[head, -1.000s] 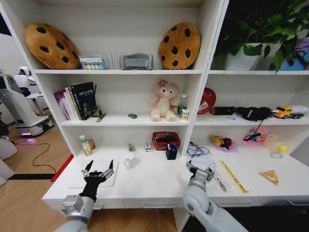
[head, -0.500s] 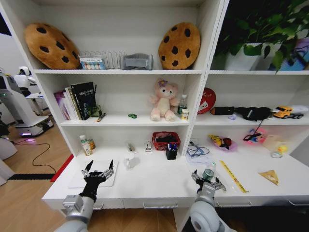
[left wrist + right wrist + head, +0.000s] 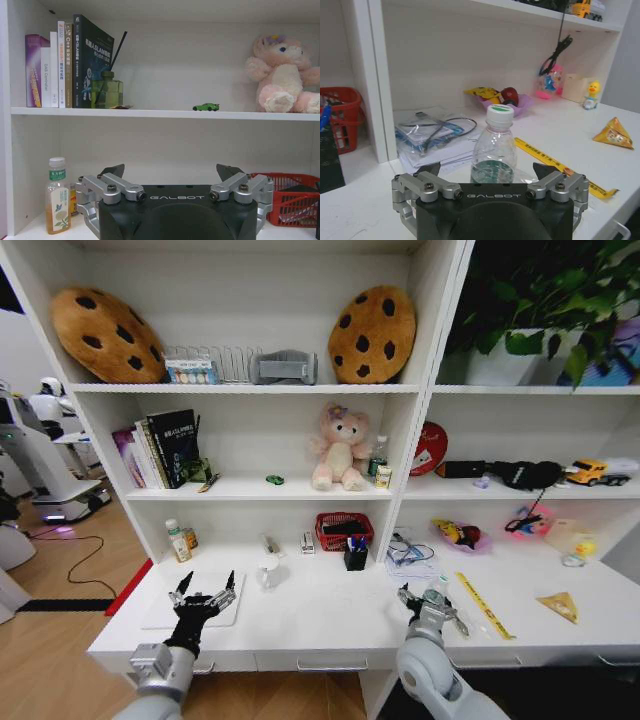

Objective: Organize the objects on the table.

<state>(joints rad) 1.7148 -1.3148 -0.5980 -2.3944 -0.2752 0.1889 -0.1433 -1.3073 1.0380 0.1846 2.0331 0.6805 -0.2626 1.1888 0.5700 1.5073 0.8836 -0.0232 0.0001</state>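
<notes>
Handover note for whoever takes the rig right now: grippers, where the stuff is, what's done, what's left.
Left gripper: open, empty, parked over the flat white board at the left end of the desk.
Right gripper: open, lined up on the small upright bottle, which stands between its fingers, not gripped.
Yellow ruler lies on the desk to the right of the bottle. Green toy car sits on the middle shelf.
Done: nothing visibly tidied.
Left: grab the bottle, then the ruler and other clutter.
</notes>
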